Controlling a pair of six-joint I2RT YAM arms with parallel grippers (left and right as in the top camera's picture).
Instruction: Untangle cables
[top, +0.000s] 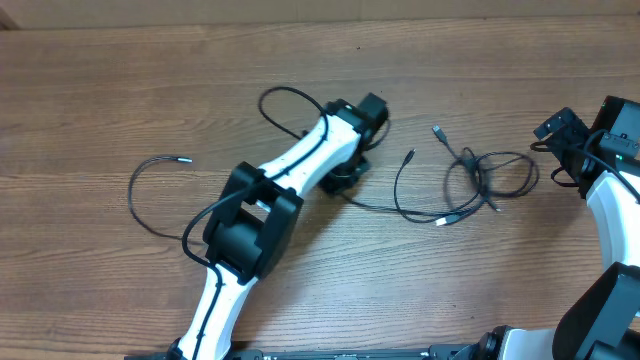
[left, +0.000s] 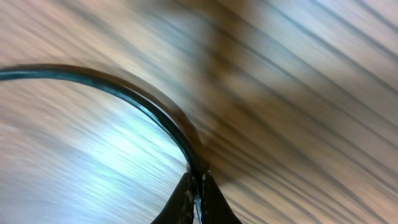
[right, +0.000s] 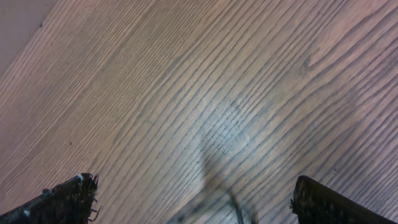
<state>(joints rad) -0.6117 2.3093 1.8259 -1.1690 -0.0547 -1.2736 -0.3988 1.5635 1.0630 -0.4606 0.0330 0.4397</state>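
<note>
Table (top: 100, 80), overhead view: the cables lie in three places.
- A knotted bundle (top: 487, 178) sits right of centre, with plug ends poking out on its far-left and near sides.
- A lone cord (top: 135, 195) curves at the left, well apart from the rest, its silvery tip (top: 186, 158) pointing right.
- A thin run (top: 385, 207) leaves from under the left arm toward the bundle.

Left hand (left: 198, 194): the fingers are pressed together with only a thin black strand (left: 93, 76) between them. In the wrist view the strand arcs away to the left over blurred wood grain. Judgement: the grip sits away from the knot, probably to draw this strand out of the bundle or to anchor it.

Right hand (top: 558, 135): it sits at the right edge, near the bundle but apart from it. Its fingers (right: 71, 198) stand at full spread, holding and touching nothing, with bare wood beneath. A blurred dark streak at the near edge of the wrist view cannot be identified. Judgement: the hand is parked wide so it can come in on the knot.

Progress, as a judgement: one cord lies free, and the bundle is not yet undone.
</note>
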